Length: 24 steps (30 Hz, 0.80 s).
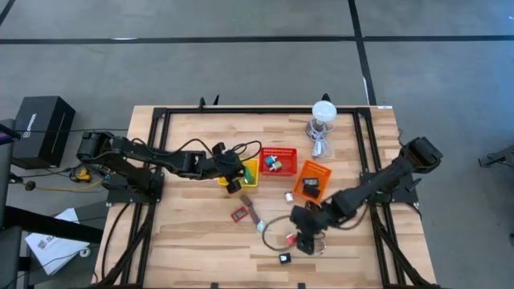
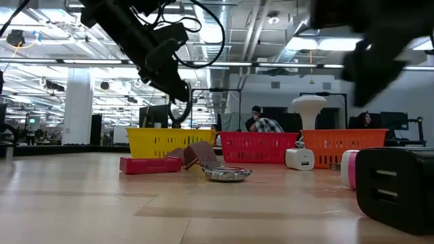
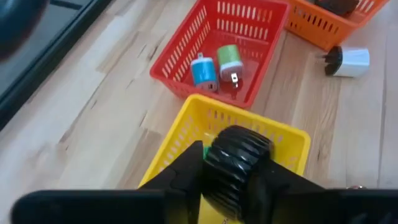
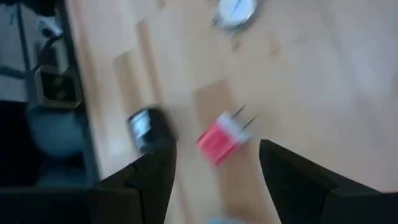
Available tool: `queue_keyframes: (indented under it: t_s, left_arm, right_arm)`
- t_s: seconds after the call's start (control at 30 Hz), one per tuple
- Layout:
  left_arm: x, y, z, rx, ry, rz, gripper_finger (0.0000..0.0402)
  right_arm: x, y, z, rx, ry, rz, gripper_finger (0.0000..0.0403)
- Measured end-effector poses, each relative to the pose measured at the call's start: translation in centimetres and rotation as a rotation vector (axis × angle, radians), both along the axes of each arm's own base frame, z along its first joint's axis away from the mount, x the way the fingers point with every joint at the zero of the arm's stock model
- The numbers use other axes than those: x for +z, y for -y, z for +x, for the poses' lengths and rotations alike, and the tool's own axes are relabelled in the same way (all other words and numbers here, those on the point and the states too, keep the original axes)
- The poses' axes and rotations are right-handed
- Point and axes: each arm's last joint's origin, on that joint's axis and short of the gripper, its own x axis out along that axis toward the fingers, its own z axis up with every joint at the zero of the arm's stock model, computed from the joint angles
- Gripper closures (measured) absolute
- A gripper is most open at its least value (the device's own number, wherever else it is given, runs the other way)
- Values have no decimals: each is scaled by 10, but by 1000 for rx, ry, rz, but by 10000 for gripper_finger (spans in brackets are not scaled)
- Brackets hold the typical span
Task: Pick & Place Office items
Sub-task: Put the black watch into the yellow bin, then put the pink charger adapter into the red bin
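My left gripper [image 1: 234, 182] hangs over the yellow basket [image 3: 186, 130] with a black ribbed round item [image 3: 236, 168] between its fingers. My right gripper [image 4: 217, 171] stands open above the table near its front right, fingers pointing down, over a red plug [image 4: 221, 140] and beside a small black item [image 4: 149, 127]. A red flat item [image 1: 239, 214], a brown strip [image 1: 252, 212] and a silvery watch [image 2: 227, 174] lie on the wood. A white plug [image 1: 287, 195] lies by the orange basket [image 1: 312, 181]. My left gripper has the black ribbed item [image 3: 214, 177] between its two fingers, which flank its ribbed sides. The fingers slant down from the table's left. The item is lifted clear, above the yellow basket's inside. The fingers and the item hide the exact places of touch.
The red basket [image 3: 186, 59] holds a blue plug [image 3: 203, 70] and a green plug [image 3: 231, 60]. A white-topped object with a coiled cable [image 1: 323, 120] stands at the far edge. A black frame [image 1: 152, 128] borders the table.
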Motion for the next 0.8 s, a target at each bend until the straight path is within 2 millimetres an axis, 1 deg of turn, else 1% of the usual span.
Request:
queue_keyframes:
  t_s: [0.1, 0.2, 0.4, 0.57, 0.7, 0.8]
  left_arm:
    - [0, -1, 0, 13, 4, -8, 308]
    - [-1, -1, -1, 50, 13, -53, 303]
    - [-6, -1, -6, 65, -45, -110, 302]
    - [-6, -1, -6, 65, -44, -110, 302]
    - [-6, -1, -5, 65, -36, -111, 302]
    - [-6, -1, -5, 65, -33, -111, 302]
  right_arm:
    - [0, -16, -10, 4, -15, 33, 182]
    - [1, -30, -19, -3, -27, 70, 182]
    - [3, -47, -28, 34, 2, 114, 182]
    - [6, -48, -24, 113, 69, 92, 182]
    - [7, -43, -18, 170, 116, 53, 182]
    - [8, -38, -13, 180, 134, 35, 182]
